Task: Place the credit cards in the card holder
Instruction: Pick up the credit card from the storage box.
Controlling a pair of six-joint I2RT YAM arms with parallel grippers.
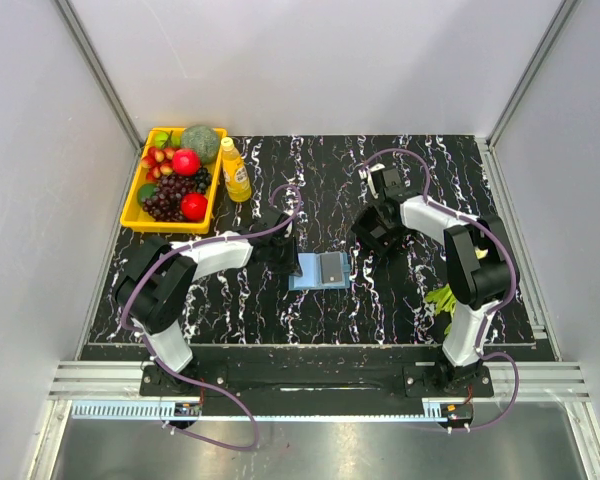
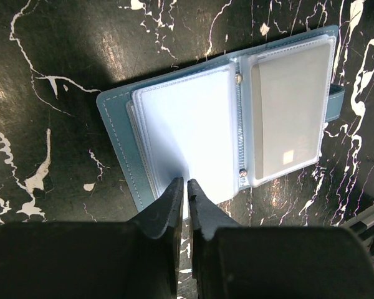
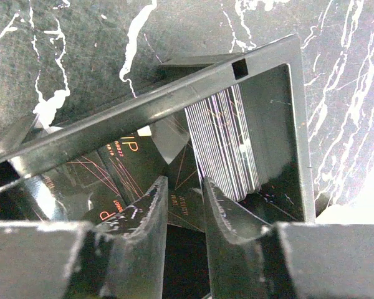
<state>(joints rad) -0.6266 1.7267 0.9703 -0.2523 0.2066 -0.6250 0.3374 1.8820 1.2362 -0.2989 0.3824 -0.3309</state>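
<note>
**Picking the next card from the frame**

On the marbled table [image 1: 380,300], a black frame [image 3: 271,118] stands to the right of the open blue card holder [image 1: 320,270]. One card [image 2: 290,112] is already in a sleeve. The stack of cards [image 3: 227,143] sits in the frame. The right gripper [image 3: 184,205] is down beside the stack with its jaws narrowly apart, and I cannot tell whether it grips anything. The left gripper [image 2: 182,196] is closed over the edge of the holder's clear page. The next move likely calls for separating a single card.
</note>
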